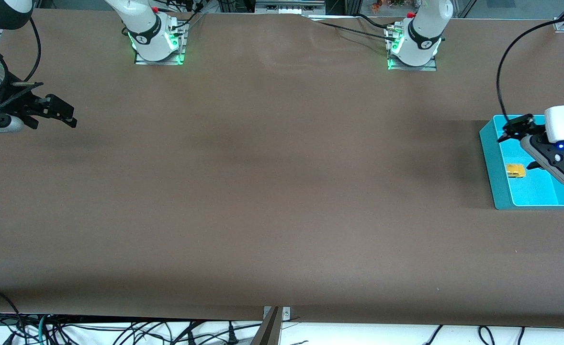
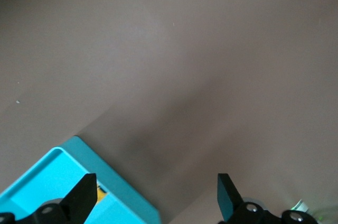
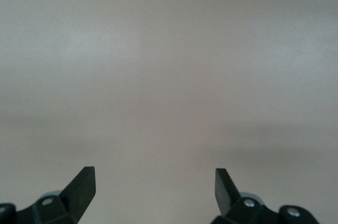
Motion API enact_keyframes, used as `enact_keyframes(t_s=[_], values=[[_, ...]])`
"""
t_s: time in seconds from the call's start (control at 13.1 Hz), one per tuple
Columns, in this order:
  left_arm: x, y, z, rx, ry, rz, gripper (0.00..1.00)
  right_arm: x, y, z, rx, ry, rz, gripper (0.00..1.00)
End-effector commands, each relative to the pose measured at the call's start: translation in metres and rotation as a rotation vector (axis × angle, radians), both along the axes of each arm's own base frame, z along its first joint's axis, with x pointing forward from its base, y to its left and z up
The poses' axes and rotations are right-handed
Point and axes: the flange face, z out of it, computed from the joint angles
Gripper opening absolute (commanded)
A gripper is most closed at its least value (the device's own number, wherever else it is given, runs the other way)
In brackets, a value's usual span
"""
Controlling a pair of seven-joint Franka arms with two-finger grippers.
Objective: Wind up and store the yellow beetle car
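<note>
Yellow beetle car, one, in one teal tray

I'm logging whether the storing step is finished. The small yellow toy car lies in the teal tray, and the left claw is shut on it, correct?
Not quite. The small yellow toy car does lie in the teal plastic tray, but the left claw is not shut on it: the front view shows the car resting free on the tray floor, and the left wrist view shows the fingers spread wide with nothing between them.

No text, label, brand, number or sign can be read on anything here.
</note>
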Motion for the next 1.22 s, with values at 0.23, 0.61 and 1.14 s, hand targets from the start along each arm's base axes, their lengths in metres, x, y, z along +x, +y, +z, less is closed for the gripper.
enact_keyframes(t_s=[0.23, 0.61, 1.14], values=[[-0.029, -0.065, 0.054, 0.042, 0.032, 0.389, 1.0, -0.001, 0.001, 0.007, 0.005, -0.005, 0.017, 1.0], [-0.039, -0.06, 0.068, 0.074, 0.073, 0.529, 1.0, -0.001, 0.001, 0.007, 0.005, -0.007, 0.017, 1.0], [-0.036, -0.058, 0.062, 0.08, 0.092, 0.531, 1.0, 0.0, 0.004, 0.005, 0.006, -0.002, 0.02, 1.0]])
